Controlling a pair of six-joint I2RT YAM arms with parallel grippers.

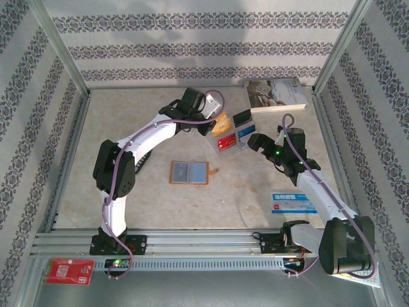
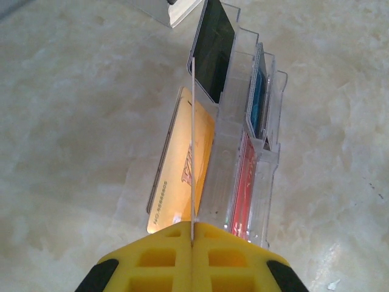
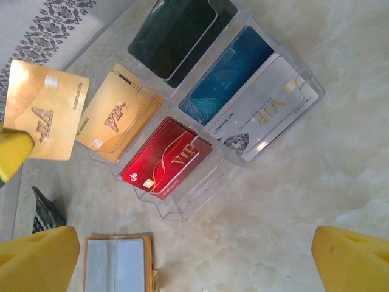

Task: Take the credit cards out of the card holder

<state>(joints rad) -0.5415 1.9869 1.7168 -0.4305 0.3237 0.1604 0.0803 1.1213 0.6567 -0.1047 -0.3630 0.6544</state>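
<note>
Step in hand: gold card [image 3: 45, 109], pinched by left fingers [image 2: 158, 264], above clear rack [image 3: 243, 109]; right fingers [image 3: 349, 261] wide. Next, probably: lowering squarely into a slot.

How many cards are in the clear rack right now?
5, in the right wrist view: black card top, gold card and red card lower left, blue card and silver card right. A second may hide behind the black.

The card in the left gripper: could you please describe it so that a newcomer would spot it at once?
Find the clear tiered card rack on the table, toward the back. Beside its gold-card slot, the left gripper pinches a gold card. Unlike the racked gold card, it hangs clear of every slot.
</note>
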